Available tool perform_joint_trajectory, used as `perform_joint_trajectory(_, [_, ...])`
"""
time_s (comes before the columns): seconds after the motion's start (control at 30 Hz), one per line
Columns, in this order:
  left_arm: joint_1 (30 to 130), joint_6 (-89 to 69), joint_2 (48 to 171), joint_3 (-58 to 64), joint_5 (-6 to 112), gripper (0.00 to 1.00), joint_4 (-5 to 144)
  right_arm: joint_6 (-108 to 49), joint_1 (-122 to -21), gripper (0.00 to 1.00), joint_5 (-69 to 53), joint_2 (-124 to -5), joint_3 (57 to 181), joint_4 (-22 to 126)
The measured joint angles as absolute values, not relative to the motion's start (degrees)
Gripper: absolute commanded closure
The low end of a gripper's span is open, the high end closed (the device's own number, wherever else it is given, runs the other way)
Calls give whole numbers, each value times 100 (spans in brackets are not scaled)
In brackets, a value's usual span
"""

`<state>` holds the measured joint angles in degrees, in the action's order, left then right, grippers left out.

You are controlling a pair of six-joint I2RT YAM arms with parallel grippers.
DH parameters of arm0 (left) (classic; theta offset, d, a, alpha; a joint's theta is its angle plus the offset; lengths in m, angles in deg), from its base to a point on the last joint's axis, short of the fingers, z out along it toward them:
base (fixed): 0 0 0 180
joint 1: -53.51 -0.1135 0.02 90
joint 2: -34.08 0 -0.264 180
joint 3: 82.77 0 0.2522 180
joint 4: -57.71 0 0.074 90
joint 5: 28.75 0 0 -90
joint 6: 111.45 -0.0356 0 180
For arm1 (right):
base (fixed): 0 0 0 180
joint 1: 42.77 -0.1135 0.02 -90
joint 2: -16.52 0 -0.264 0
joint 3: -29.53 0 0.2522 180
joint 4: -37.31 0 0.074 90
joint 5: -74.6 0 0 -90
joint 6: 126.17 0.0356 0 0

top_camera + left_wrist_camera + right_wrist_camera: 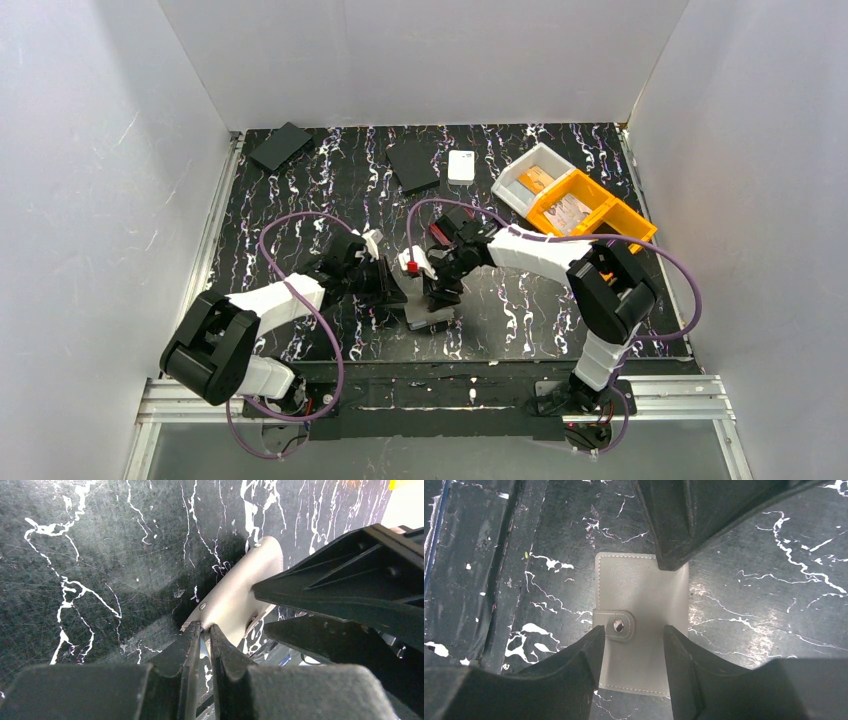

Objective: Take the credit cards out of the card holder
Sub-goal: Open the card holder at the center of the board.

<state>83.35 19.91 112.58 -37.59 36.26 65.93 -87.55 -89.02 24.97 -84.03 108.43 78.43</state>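
Grey card holder [644,590] lies shut, our left gripper [205,628] pinching its edge, right gripper [634,631] parted over the tab [616,625] we must unsnap

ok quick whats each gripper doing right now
left gripper: shut, pinching the edge of the card holder
right gripper: open, fingers either side of the holder's snap tab, holding nothing

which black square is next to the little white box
The middle black square, just left of the white box; the other black square lies away in the far left corner.
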Motion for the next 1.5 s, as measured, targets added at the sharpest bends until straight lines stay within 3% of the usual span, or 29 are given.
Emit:
perform_joint_trajectory(0.17, [8342,2051,11258,-3849,3623,100,6519,-8789,-8998,63,2435,-8425,10844,7893])
perform_joint_trajectory(0.37, [8348,2231,11252,-3911,3685,100,6423,-8811,-9061,58,2433,-8425,10831,7990])
perform_joint_trajectory(0.53, [8350,2398,11243,-3969,3741,100,6383,-8812,-9129,60,2410,-8423,10828,8013])
perform_joint_trajectory(0.77, [8373,2593,11144,-4144,3818,100,6253,-8690,-9218,98,2311,-8414,10796,7954])
perform_joint_trajectory(1.4, [8399,3214,10957,-4506,4706,100,5906,-8600,-9250,99,2849,-7386,10452,8348])
perform_joint_trajectory(1.5, [8397,3165,10797,-4506,4724,63,5858,-8882,-9305,99,2697,-7344,10455,8752])
